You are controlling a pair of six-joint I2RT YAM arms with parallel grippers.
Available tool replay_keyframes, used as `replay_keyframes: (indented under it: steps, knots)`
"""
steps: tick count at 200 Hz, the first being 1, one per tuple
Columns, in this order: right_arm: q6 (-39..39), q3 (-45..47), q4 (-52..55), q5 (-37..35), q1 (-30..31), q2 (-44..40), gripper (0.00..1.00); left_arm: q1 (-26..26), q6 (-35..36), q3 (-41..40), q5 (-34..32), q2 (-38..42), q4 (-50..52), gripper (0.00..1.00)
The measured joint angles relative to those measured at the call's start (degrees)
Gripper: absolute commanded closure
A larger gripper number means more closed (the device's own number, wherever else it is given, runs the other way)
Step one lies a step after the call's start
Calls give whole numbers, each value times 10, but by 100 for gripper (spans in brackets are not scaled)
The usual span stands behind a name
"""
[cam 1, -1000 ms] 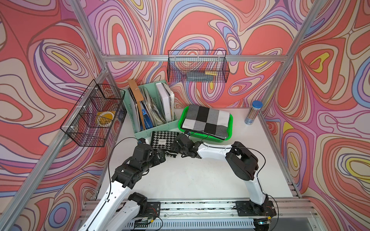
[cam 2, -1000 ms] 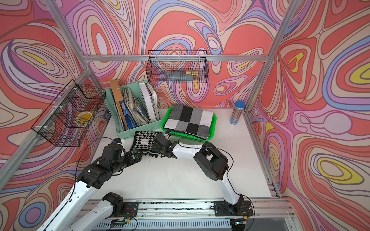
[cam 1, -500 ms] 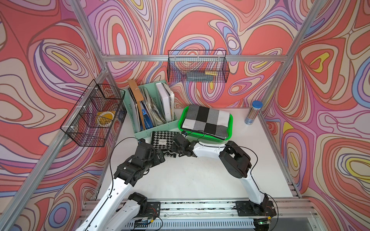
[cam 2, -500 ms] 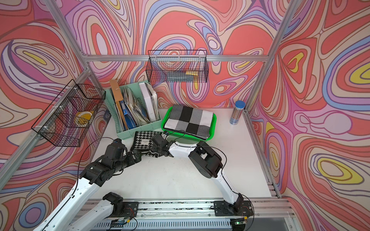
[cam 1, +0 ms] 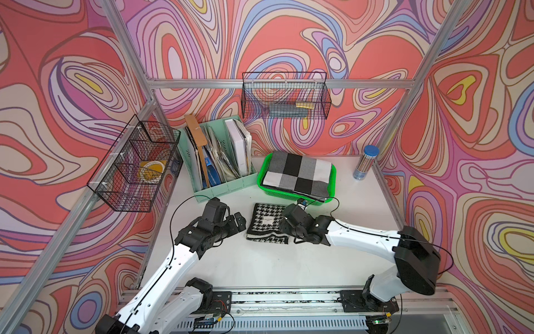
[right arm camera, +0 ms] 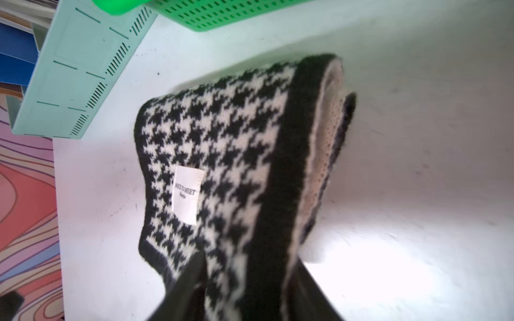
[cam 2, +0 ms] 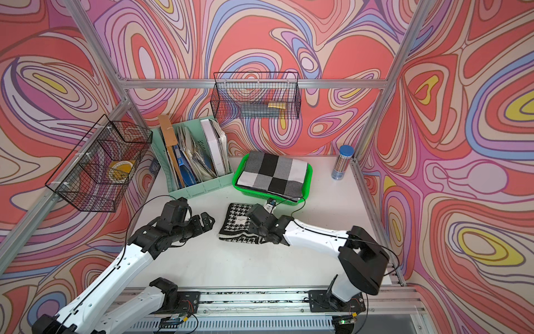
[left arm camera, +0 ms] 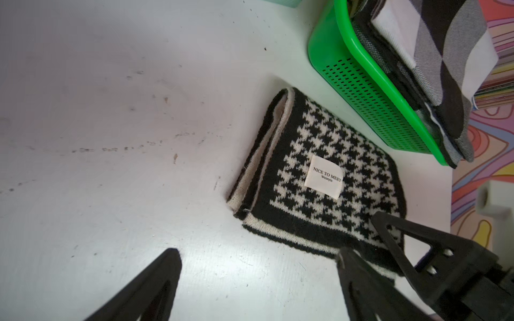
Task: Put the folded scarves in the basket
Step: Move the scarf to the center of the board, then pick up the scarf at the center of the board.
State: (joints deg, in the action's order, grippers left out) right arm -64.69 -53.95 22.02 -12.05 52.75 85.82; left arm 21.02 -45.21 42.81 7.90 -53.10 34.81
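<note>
Houndstooth scarf (cam 1: 267, 222) flat on table (cam 1: 260, 274), just before green basket (cam 1: 289, 196). Right gripper (right arm camera: 247, 266) straddles its edge; clamped or not, cannot tell. Left gripper (cam 1: 238, 222) spread, beside. Should pinch all layers, lift clear of rim.

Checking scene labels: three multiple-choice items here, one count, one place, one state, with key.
1. Black wire baskets in view: A one; B two; C three.
2. The houndstooth scarf lies: A in the green basket; B in a wire basket; C on the table.
3. The left gripper is: A shut on the scarf; B open, empty; C shut on the basket.
Key: 1 B, one at the side, one at the back. 2 C, both top views show it there. 3 B, fingers spread, gripping nothing.
</note>
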Motion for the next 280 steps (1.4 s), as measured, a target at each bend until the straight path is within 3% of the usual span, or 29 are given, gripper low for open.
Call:
replay_keyframes:
  steps: [52,94,121,208,250,280]
  knots:
    - [-7,50,53,1,-31,-33,23,1,3,-9,90,-51,-57,8]
    - [-38,165,-40,36,-66,-78,20,4,28,-4,118,-125,-78,8]
    - [-40,177,-80,51,-71,-70,20,7,45,-4,124,-183,-93,10]
    - [-42,184,-196,61,-82,-40,24,7,58,-5,151,-247,-164,11]
    - [-40,169,-225,76,-84,17,28,8,63,-5,162,-297,-181,18]
    - [-42,165,-246,85,-84,34,39,8,64,-6,162,-304,-182,28]
